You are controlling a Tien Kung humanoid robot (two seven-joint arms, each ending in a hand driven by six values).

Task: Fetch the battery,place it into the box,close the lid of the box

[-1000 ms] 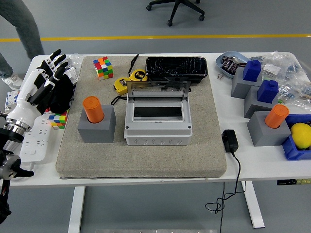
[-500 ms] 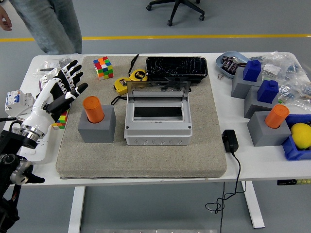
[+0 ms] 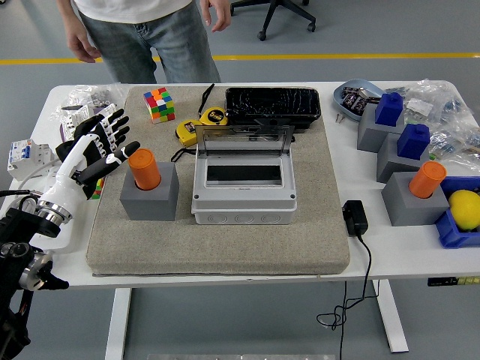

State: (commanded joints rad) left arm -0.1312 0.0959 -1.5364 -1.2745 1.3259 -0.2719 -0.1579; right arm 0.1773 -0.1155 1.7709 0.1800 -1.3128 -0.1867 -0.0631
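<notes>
An orange cylinder, the battery (image 3: 143, 168), stands upright in a grey block (image 3: 149, 193) on the left of the grey mat (image 3: 217, 247). The grey box (image 3: 243, 184) sits mid-mat with its clear lid (image 3: 244, 140) raised open toward the back. My left hand (image 3: 101, 147) is open with fingers spread, just left of the battery, apart from it. My right hand is out of view.
A person (image 3: 142, 34) stands at the far left side, hands hanging free. A Rubik's cube (image 3: 158, 103), yellow tape measure (image 3: 202, 124) and black tray (image 3: 273, 104) lie behind the box. Grey blocks with blue and orange pieces (image 3: 411, 169) stand right. A black adapter (image 3: 355, 216) lies by the mat.
My left hand has moved right, closer to the orange battery. The person has walked rightward along the table's far side into fuller view.
</notes>
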